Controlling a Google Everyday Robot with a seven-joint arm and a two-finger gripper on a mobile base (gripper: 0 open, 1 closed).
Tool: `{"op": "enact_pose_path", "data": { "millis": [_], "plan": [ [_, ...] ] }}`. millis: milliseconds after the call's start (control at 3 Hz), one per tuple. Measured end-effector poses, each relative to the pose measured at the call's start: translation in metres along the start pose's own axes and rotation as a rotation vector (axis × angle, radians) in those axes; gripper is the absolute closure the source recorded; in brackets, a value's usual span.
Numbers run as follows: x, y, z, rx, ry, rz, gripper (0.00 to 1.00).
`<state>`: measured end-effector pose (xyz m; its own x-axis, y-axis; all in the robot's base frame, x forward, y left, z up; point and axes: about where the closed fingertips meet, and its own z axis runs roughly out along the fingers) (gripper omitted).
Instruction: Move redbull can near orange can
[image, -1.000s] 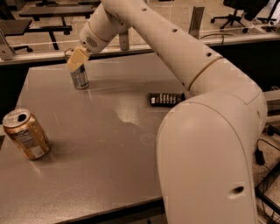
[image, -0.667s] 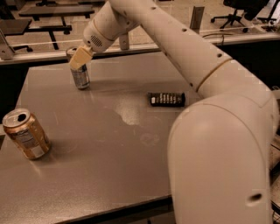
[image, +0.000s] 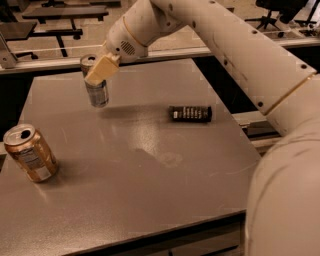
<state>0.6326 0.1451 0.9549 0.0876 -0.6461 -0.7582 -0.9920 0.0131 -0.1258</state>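
At the left edge of the table (image: 150, 200) you have the orange can (image: 30, 154), standing on the near part of the gray top and leaning a little, its silver lid and dark hole facing up. Farther back and to its right, well apart from it, you see the redbull can (image: 98, 95) near the table's far left corner, tipped slightly off upright; you cannot tell whether its base touches the surface. The gripper (image: 96, 75) is at that can's upper half: one tan finger (image: 103, 69) lies slantwise across the front of it, the other is hidden behind, and the can sits clamped between them. To the right, near the middle of the table, a small black snack bar lies flat, apart from both cans. The white arm (image: 235, 55) runs from the gripper up and across to the right edge.
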Motion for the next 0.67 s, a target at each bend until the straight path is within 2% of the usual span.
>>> {"op": "enact_pose_path", "data": {
  "millis": [667],
  "plan": [
    [-0.020,0.083,-0.009,-0.143,-0.016,-0.119,1.00]
  ]
}}
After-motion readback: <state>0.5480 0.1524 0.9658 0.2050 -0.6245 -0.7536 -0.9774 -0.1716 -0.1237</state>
